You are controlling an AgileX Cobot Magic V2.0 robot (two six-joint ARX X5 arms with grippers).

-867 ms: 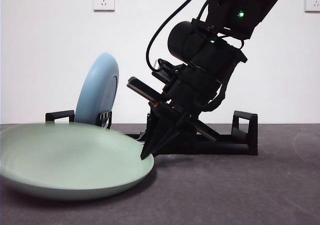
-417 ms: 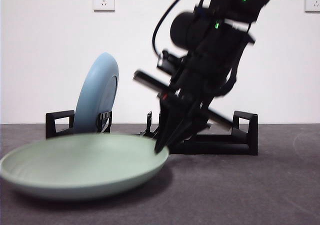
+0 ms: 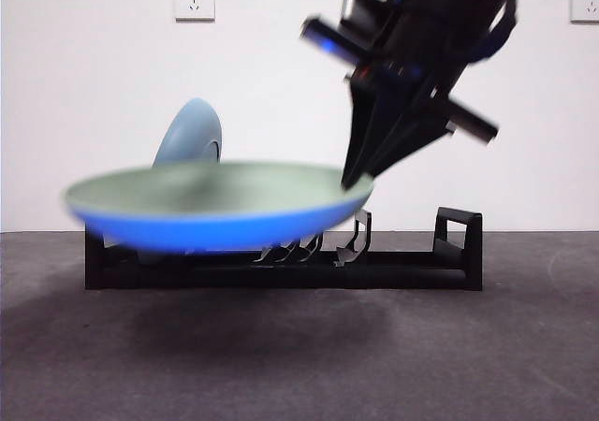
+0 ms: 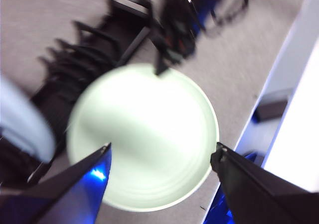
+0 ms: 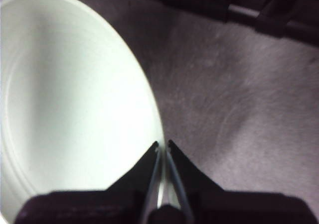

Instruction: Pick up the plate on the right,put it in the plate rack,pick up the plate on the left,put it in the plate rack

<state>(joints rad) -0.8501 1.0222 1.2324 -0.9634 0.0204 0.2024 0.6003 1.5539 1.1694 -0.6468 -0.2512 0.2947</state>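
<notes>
Dark grey tabletop (image 3: 468, 346), white wall behind. Green plate (image 3: 215, 192) is clear of the table, roughly level, in front of the plate rack (image 3: 393, 269). Right gripper (image 5: 162, 145) pinches its rim edge-on, jaws nearly closed on the thin lip; in the front view it comes down from upper right. Left gripper (image 4: 164, 152) hangs above the plate, jaws spread wide, holding nothing. Blue plate (image 3: 192, 136) stands upright in the rack's left end.

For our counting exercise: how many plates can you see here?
2. A green plate is held by its rim in the right claw, above the table. A blue plate stands in the rack.
</notes>
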